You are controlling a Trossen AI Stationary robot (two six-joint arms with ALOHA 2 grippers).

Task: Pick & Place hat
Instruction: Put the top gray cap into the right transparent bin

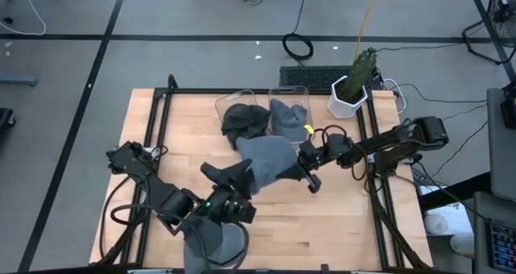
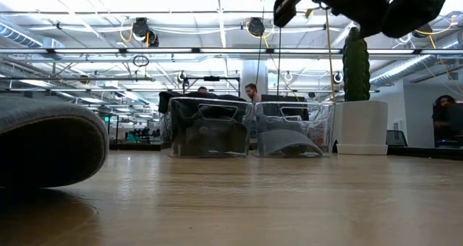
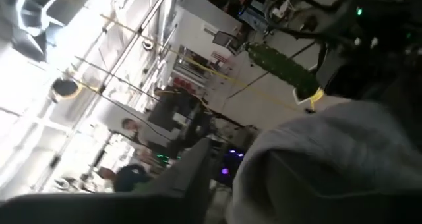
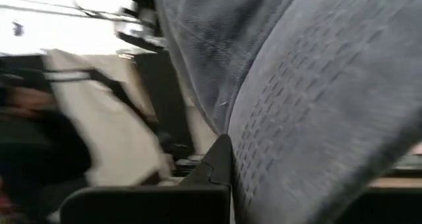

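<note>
The grey hat (image 1: 270,157) hangs above the table (image 1: 347,217), just in front of the 2 clear bins (image 1: 266,105). The right gripper (image 1: 305,163), its arm reaching in low from the hat's right, is clamped on its edge. The left gripper (image 1: 242,176) angles up from the hat's left, touching it; its jaws are partly open, but I cannot tell whether they are moving. A 2nd grey hat (image 1: 214,246) lies nearer the front edge.

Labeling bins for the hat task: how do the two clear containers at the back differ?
The left container holds a dark, crumpled hat; the right container holds a lighter grey hat. In the low view, the dark hat fills its bin higher, while the grey one sits low. Both are clear, upright and side by side.
</note>
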